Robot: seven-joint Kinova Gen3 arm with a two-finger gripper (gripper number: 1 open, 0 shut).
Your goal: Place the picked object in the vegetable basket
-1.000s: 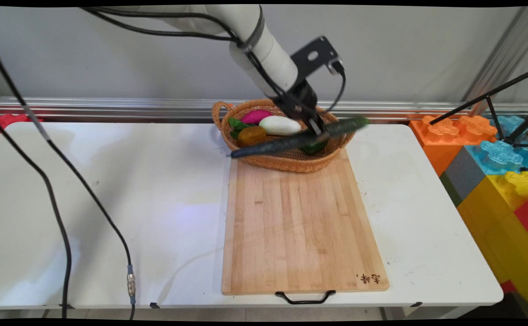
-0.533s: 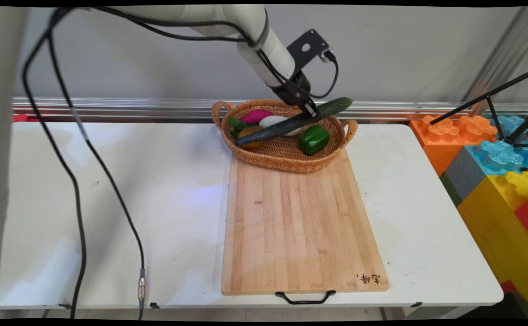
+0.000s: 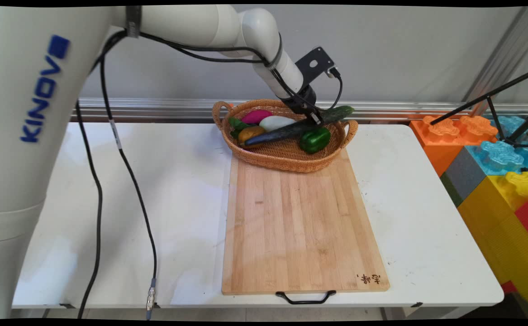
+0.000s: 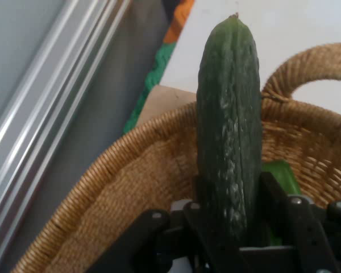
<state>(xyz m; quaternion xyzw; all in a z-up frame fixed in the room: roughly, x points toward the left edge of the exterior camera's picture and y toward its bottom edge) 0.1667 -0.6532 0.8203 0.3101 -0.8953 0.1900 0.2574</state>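
Fingers [image 4: 273, 199] of my gripper [image 3: 314, 118] clamp the cucumber [image 3: 297, 127] near its upper-right end. Its long axis slants from the frame's upper right down to lower left across the wicker basket [image 3: 268, 158], above the green pepper [image 3: 314, 139].

Vegetables crowd basket [image 3: 286, 158]; cutting board [image 3: 300, 226] lies bare

- White table [image 3: 178, 190] stands below a plain grey wall [image 3: 404, 50].
- Aluminium rail [image 3: 155, 108] lines the table's far edge.
- Big coloured blocks [image 3: 494, 172] stacked off its right edge.
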